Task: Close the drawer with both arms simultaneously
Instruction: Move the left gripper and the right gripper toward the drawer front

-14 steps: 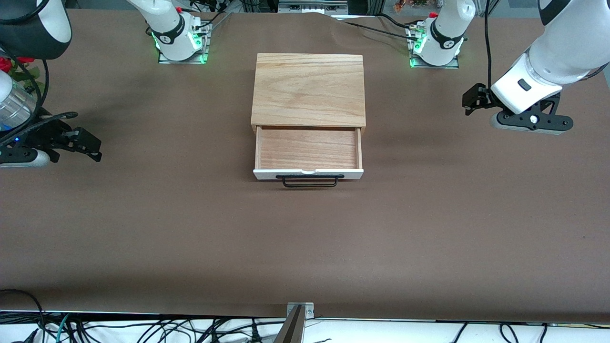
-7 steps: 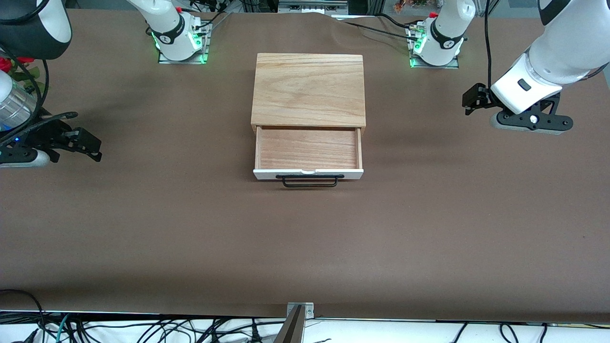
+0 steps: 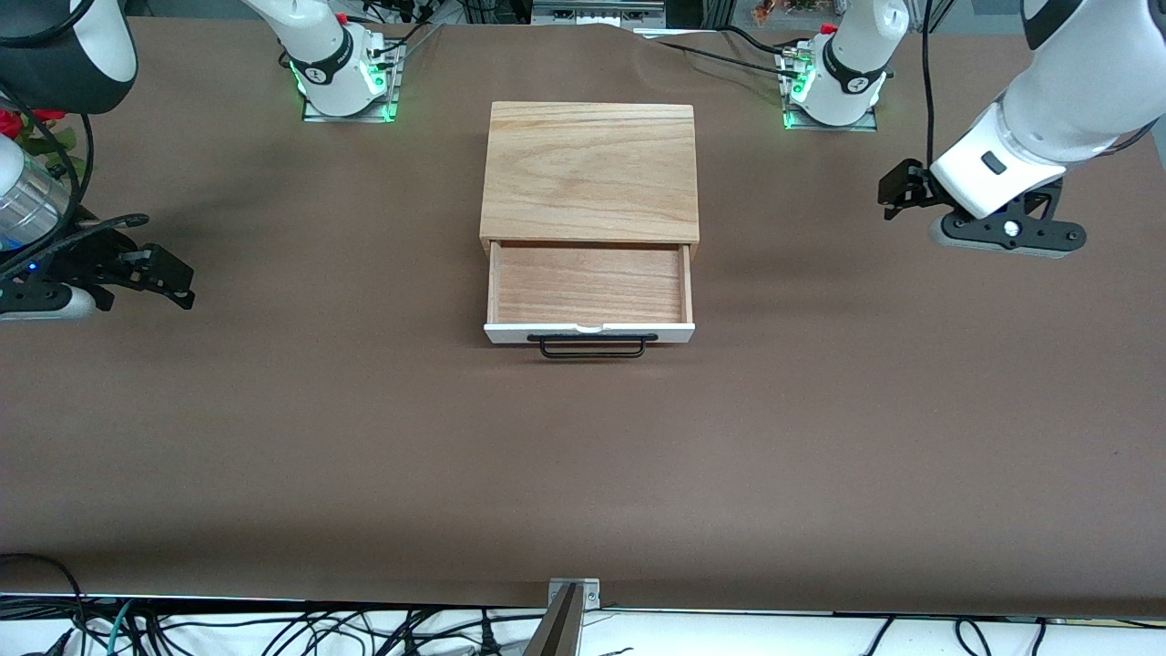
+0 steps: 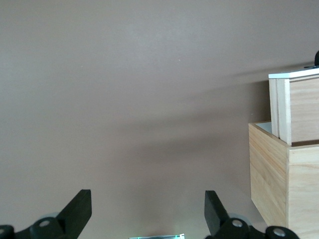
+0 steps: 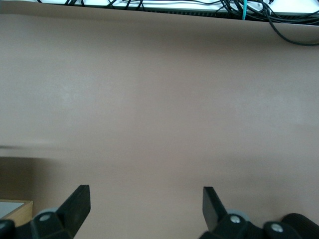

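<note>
The drawer (image 3: 588,284) stands pulled out of the light wooden casing (image 3: 590,164) at the table's middle. Its white front panel (image 3: 510,333) and black bar handle (image 3: 592,348) face the front camera, and its reddish-brown inside is bare. My left gripper (image 4: 148,199) is open and empty. It hangs over bare table toward the left arm's end (image 3: 1002,235), well apart from the drawer, whose side (image 4: 304,109) shows in the left wrist view. My right gripper (image 5: 146,196) is open and empty over the table at the right arm's end (image 3: 41,299).
Red flowers (image 3: 18,123) sit at the right arm's end. Both arm bases (image 3: 342,77) (image 3: 833,82) glow green at the table's edge by the robots. Cables (image 3: 273,629) and a metal bracket (image 3: 574,592) lie along the edge nearest the front camera.
My left gripper has shifted slightly toward the drawer's side of the table. The right arm and the drawer have not moved.
</note>
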Controlling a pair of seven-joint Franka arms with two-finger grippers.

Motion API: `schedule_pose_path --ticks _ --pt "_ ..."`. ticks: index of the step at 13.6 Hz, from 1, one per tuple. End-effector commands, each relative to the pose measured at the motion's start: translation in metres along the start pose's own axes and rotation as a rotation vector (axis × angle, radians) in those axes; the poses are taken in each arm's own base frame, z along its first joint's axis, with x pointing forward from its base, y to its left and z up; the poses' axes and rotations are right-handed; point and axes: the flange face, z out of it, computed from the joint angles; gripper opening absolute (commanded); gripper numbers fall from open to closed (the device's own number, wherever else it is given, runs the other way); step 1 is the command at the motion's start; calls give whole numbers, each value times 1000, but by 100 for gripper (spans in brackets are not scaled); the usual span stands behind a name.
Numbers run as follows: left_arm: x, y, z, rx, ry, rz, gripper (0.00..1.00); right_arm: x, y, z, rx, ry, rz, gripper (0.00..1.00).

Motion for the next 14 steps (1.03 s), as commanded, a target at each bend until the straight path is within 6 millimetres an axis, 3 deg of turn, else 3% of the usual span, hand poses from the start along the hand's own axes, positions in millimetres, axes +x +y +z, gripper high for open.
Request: schedule_pose_path --ticks 1,3,5,7,10,12,14 --pt "4 19 3 -21 -12 38 100 4 -2 13 -5 -31 -1 100" --pt "17 32 4 -60 -14 59 100 6 -15 26 -3 -53 -21 100" --pt "26 48 18 -111 -41 78 100 6 -30 40 -2 -77 -47 100" --pt "45 66 41 -159 -61 97 100 12 -37 80 -1 -135 -56 100" --pt "80 97 77 -282 -28 103 100 15 -78 97 90 -143 -75 100" --pt "102 123 108 -396 -18 88 100 24 -91 120 170 -124 -49 100" --pt "126 132 142 -504 -10 35 100 27 -105 146 214 -138 -37 100"
